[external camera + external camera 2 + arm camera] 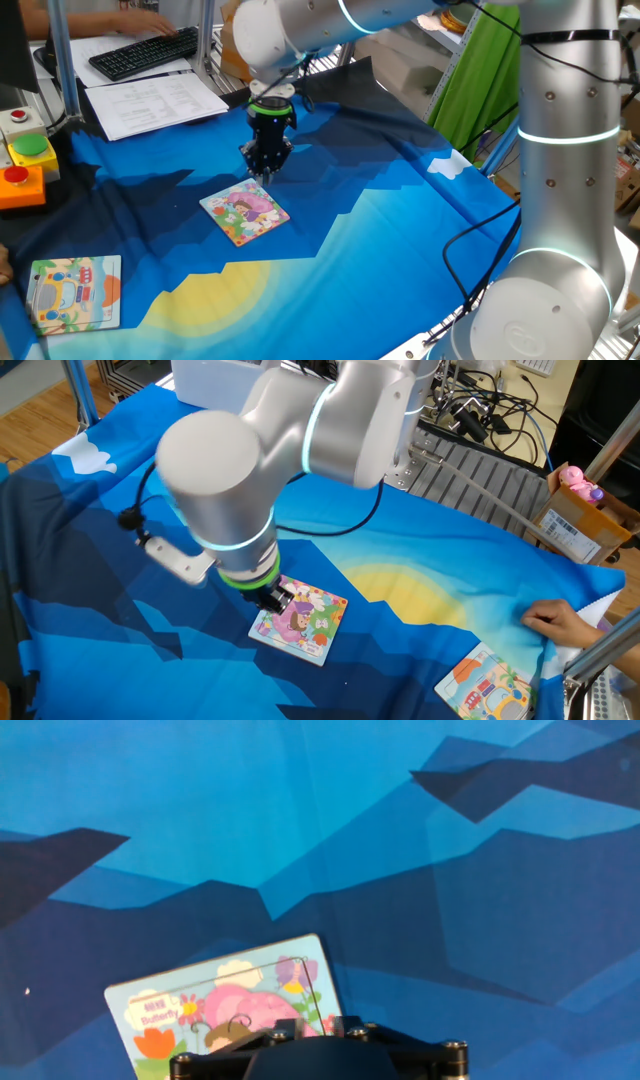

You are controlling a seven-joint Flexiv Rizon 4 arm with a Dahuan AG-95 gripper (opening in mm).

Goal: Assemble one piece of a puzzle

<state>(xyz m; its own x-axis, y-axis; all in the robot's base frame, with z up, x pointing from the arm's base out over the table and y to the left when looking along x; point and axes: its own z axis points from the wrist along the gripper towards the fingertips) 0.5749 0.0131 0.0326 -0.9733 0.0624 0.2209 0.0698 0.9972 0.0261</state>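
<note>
The puzzle [245, 213], a small square board with a pink and green cartoon picture, lies flat on the blue cloth. It also shows in the other fixed view [300, 622] and at the bottom of the hand view [225, 1010]. My gripper [265, 178] points straight down over the board's far corner, its fingertips close to the surface. In the other fixed view the gripper [283, 600] is mostly covered by the arm. The hand view shows the fingertips, set close together. The piece is hidden. Whether the fingers hold anything does not show.
A pale blue and orange board [76, 292] lies at the near left corner. A box with red and green buttons [25, 165], papers [150, 100] and a keyboard [145, 52] sit along the far left. A person's hand [560, 622] rests on the cloth.
</note>
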